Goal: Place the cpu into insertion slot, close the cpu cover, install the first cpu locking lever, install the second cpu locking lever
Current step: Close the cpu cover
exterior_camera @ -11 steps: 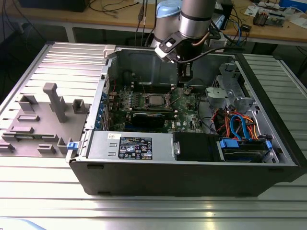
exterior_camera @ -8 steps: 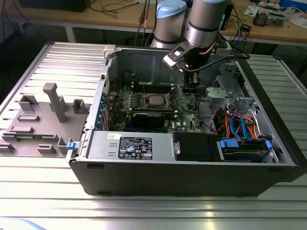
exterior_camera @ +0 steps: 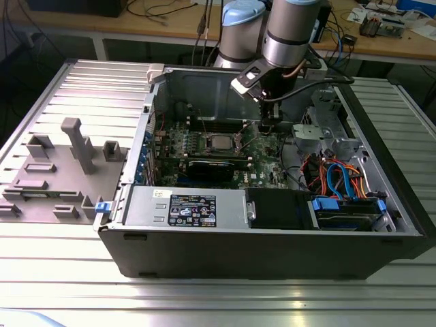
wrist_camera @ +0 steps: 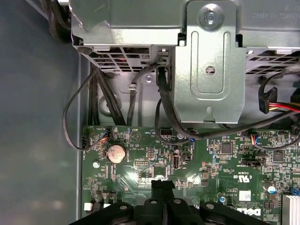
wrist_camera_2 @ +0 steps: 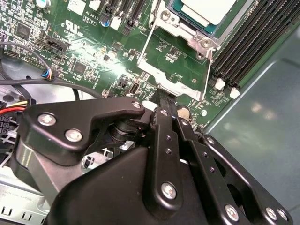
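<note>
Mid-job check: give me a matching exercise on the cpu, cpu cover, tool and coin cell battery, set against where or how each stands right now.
Things:
1. cpu
2. cpu cover
3. tool
4. coin cell battery

Places or states:
A. swung open, not over the cpu
B. round and silver, on the green motherboard
C. lying in the insertion slot
D. shut, tip at the cpu cover's free edge

Pairs: 1-C; 2-A; 3-D; 4-B
</note>
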### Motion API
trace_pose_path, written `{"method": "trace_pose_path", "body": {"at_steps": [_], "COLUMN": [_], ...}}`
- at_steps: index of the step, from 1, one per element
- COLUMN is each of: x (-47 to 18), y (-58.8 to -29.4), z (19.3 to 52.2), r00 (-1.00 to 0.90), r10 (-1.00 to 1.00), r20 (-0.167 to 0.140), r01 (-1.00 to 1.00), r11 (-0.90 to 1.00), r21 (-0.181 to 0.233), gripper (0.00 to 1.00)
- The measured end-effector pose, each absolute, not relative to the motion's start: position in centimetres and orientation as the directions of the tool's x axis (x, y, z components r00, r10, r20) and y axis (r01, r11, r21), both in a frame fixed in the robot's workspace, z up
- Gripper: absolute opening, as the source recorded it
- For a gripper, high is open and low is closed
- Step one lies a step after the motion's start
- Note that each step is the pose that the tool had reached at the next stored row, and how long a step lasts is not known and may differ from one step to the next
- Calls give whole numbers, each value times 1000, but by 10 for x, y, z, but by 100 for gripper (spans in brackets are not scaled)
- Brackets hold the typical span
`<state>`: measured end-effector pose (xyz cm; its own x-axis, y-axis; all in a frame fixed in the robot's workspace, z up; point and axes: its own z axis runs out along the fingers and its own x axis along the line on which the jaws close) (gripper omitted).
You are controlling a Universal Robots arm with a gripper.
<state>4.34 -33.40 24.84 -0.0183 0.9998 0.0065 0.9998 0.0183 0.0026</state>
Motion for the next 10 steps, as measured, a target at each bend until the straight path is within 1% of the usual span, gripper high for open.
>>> {"method": "trace_pose_path", "body": {"at_steps": [10], "x": [40], "y": [-334], "z": [248], "r00": [-18], "r10": [1000], "r20": [7], "r01": [1000], "r11": [18], "r21": [3], "gripper": [11]}}
